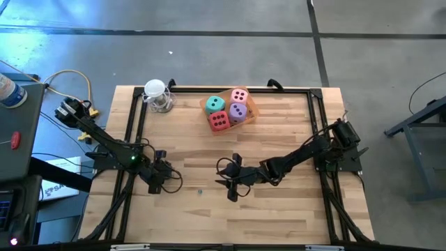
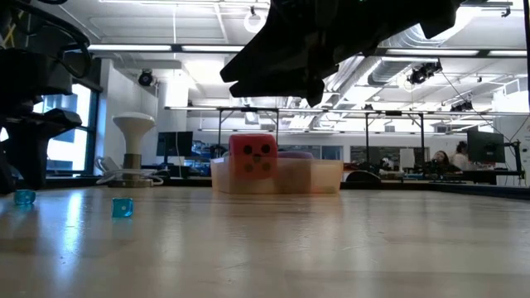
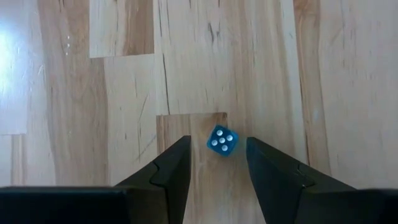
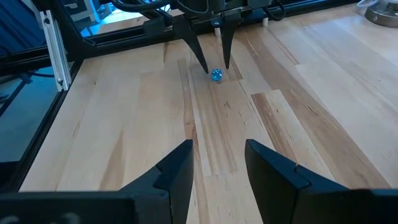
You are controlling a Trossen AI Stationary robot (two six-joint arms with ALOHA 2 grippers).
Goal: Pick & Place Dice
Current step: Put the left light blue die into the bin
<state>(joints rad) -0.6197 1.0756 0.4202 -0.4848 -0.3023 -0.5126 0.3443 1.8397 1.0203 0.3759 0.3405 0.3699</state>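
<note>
The main risk we see is a missed or skewed pinch. The left gripper is spread open and empty, fingers pointing down at the small blue die. The die lies on the bare table, well away from the tray on its near side. It sits turned at an angle and nearer one finger, so closing could catch a corner and flick it away or roll it. We cannot tell whether the tips are already down at its level.

The right gripper waits near the same die, also open and holding nothing. If it advanced, the two arms could meet.

The red die, teal die, pink die and purple die crowd the tray, so a drop there could bounce off them.

A white-topped clear object stands beside the tray, off the direct path. The low view shows another small blue die.
</note>
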